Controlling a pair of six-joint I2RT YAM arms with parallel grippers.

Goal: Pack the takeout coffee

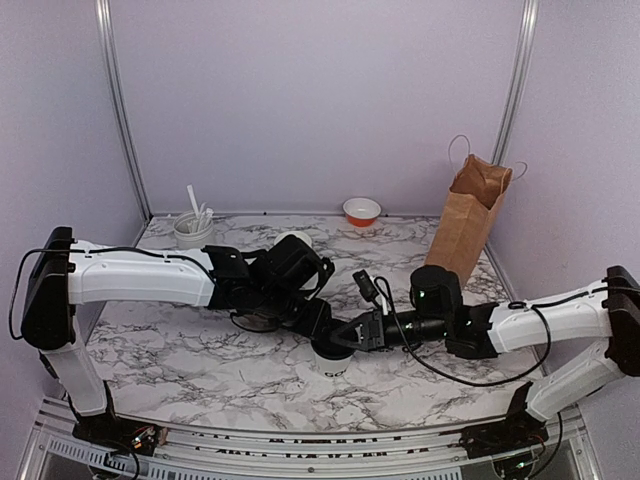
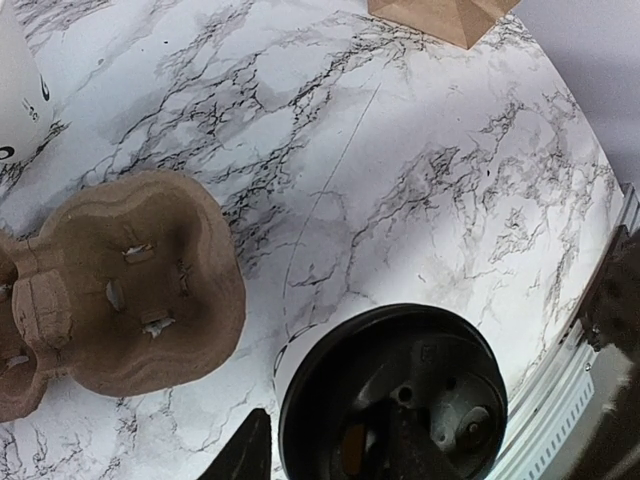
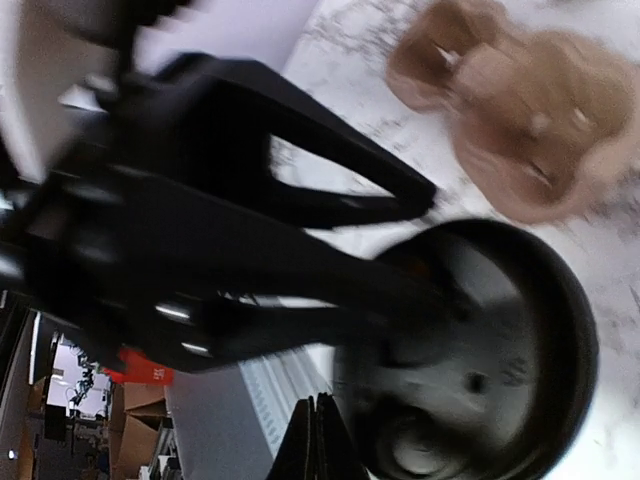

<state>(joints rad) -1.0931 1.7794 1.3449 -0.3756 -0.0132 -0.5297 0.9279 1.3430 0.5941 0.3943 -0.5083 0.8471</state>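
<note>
From above, you see the takeout coffee (image 1: 333,364), a small white paper cup with a black round plastic lid, standing on the white marble-patterned table (image 1: 180,360) near its front middle, right where your two arms meet. Your left gripper (image 1: 322,335) comes down on it from the left and has its part-shut fingers at the lid's rim. Your right gripper (image 1: 350,333) sits just beside it on the right, fingers pinched together and empty. The tall brown paper bag (image 1: 465,215) stands upright at the back right, well apart from the cup. A small orange bowl (image 1: 361,210) and a white cylindrical utensil holder (image 1: 193,231) sit along the back edge.

In your left wrist view, the takeout coffee (image 2: 395,395) fills the lower middle, lid up. One dark finger (image 2: 248,452) is just outside the lid's rim; the other is over the lid. A brown moulded cardboard cup carrier (image 2: 130,285) lies just to its left, apart from it. Another white paper cup (image 2: 18,85) with dark marks stands at the top left.

Your right wrist view is blurred. Your right gripper (image 3: 318,440) shows its fingers pressed flat together, just beside the lid (image 3: 480,350). The left gripper's black fingers reach to the lid's edge.
</note>
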